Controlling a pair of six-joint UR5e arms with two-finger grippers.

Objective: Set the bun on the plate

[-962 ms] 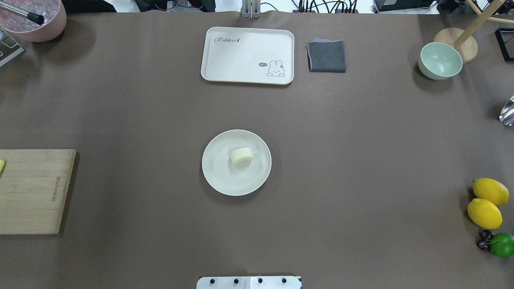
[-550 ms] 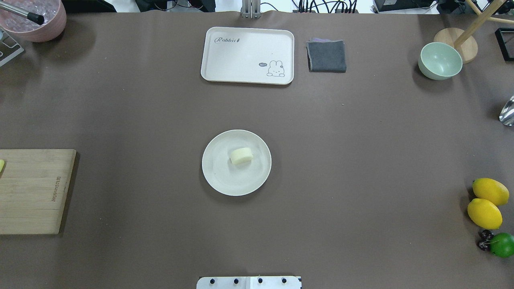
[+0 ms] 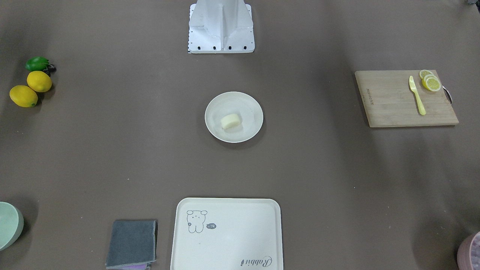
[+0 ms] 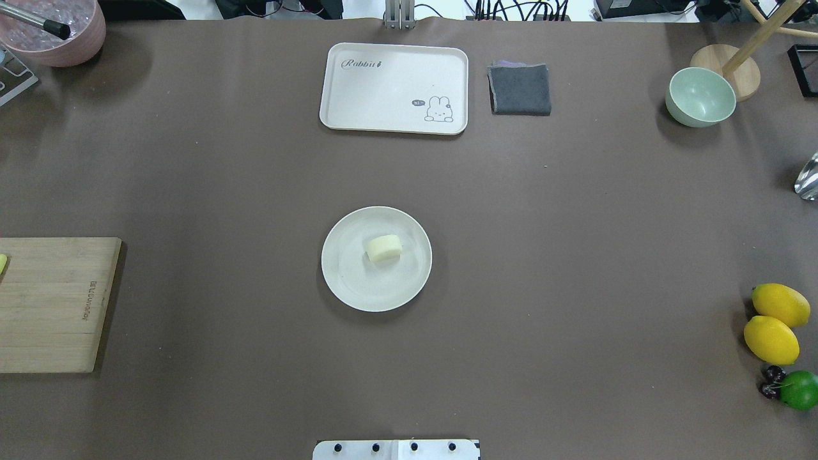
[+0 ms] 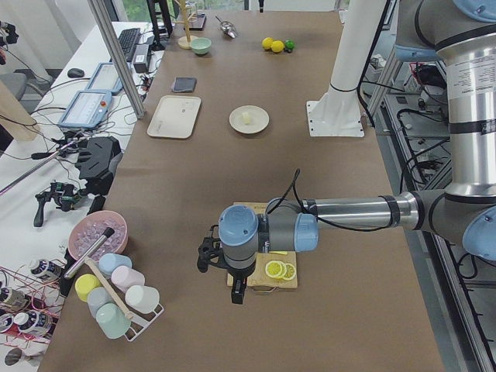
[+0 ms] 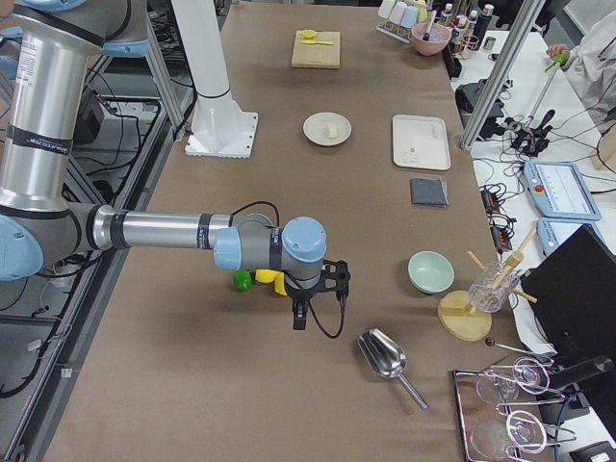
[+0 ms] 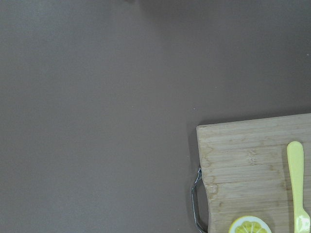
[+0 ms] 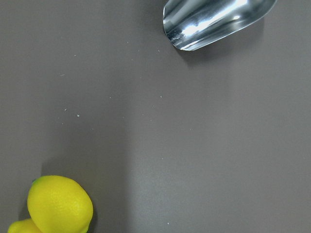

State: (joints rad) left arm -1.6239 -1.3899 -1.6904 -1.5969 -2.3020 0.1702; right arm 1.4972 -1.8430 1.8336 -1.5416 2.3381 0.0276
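Note:
The pale cream bun [image 4: 384, 248] lies on its side slightly right of centre on the round cream plate [image 4: 345, 281], in the middle of the table. Both also show in the front-facing view, bun [image 3: 230, 121] on plate [image 3: 247, 103]. No gripper is near them. Only the side views show the grippers. The left gripper [image 5: 235, 293] hangs over the cutting board at the table's left end. Near the lemons at the right end is the right gripper [image 6: 299, 319]. I cannot tell whether either one is open or shut.
A rectangular cream tray [image 4: 393, 88] and a folded grey cloth [image 4: 520, 89] lie at the far side. A pale green bowl [image 4: 700, 97] and whole lemons [image 4: 771, 338] are at the right. The wooden cutting board [image 3: 393, 101] holds lemon slices [image 3: 430, 81] and a yellow knife [image 3: 417, 95]. A metal scoop [image 8: 214, 22] lies by the right gripper.

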